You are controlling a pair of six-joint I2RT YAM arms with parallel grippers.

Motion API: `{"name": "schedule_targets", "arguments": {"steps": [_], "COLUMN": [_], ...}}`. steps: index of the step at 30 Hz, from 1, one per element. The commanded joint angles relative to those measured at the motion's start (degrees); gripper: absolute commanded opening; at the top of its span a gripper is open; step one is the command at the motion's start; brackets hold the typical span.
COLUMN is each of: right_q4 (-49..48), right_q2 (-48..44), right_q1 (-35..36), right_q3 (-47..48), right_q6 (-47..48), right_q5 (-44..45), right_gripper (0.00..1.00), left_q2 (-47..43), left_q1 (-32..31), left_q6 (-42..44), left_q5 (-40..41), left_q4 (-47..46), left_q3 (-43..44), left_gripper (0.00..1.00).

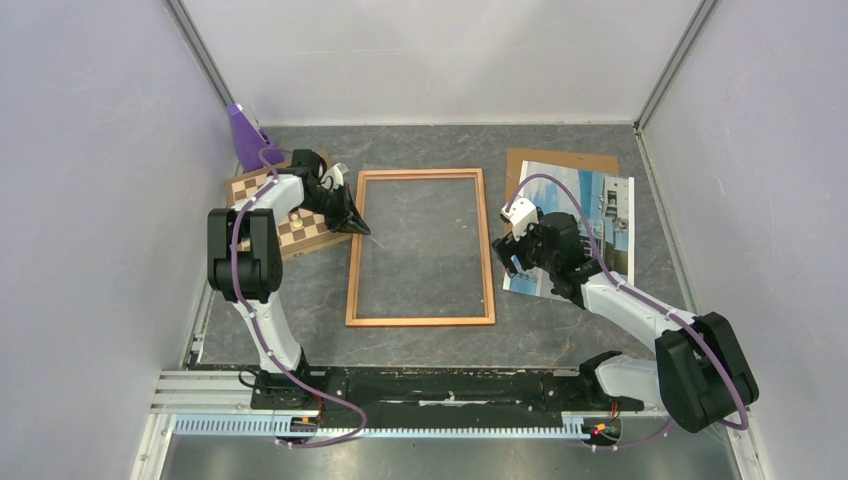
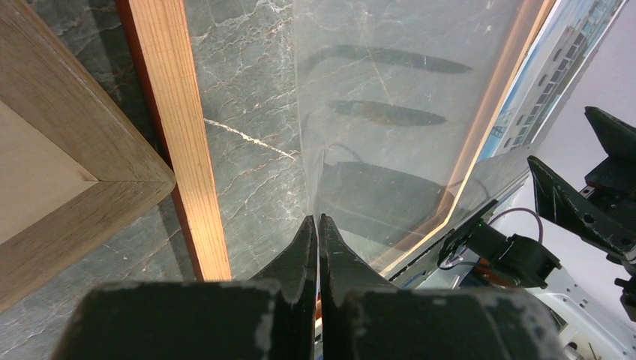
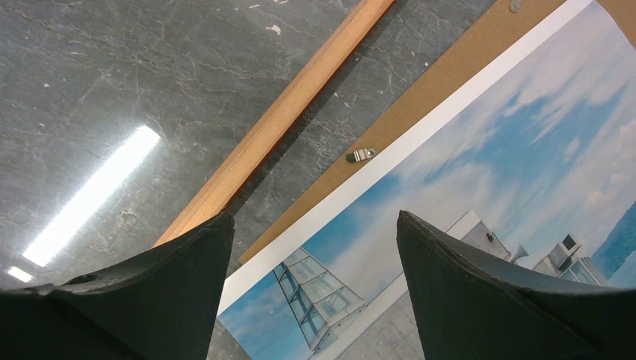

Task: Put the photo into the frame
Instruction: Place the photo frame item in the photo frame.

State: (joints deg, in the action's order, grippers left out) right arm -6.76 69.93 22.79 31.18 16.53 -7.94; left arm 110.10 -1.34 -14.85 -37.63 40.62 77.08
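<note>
One photo [image 1: 612, 215] lies face up, right of centre. It partly covers one brown backing panel [image 1: 560, 160], which shows along the photo's upper edge. One frame [image 1: 420, 320] lies flat at centre, just beside the photo's left edge.

The right gripper [image 1: 515, 258] hovers over the photo's left edge with its jaws spread wide, gripping nothing. The left gripper [image 1: 358, 228] is at the frame's upper left rail with its jaws pressed together on the edge of a thin clear sheet.

One chessboard [image 1: 300, 232] lies left of the frame. The table [image 1: 420, 140] is dark grey and marbled. Pale walls [image 1: 440, 60] enclose three sides.
</note>
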Motion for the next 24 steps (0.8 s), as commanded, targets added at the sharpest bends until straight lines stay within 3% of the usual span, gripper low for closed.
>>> {"name": "schedule_targets", "arguments": {"steps": [1, 24], "right_q4": [-1.21, -1.16], "right_q2": [-1.28, -1.46], "right_q1": [0.24, 0.24], "right_q3": [1.96, 1.77], "right_q6": [0.23, 0.35], "right_q5": [0.68, 0.54], "right_gripper": [0.83, 0.83], "left_q2": [-0.96, -1.08], "left_q1": [0.29, 0.31], "left_q6": [3.49, 4.37], "left_q5": [-0.78, 0.36], "left_q4": [0.65, 1.11], "left_q3": [0.42, 0.97], "left_gripper": [0.02, 0.02]}}
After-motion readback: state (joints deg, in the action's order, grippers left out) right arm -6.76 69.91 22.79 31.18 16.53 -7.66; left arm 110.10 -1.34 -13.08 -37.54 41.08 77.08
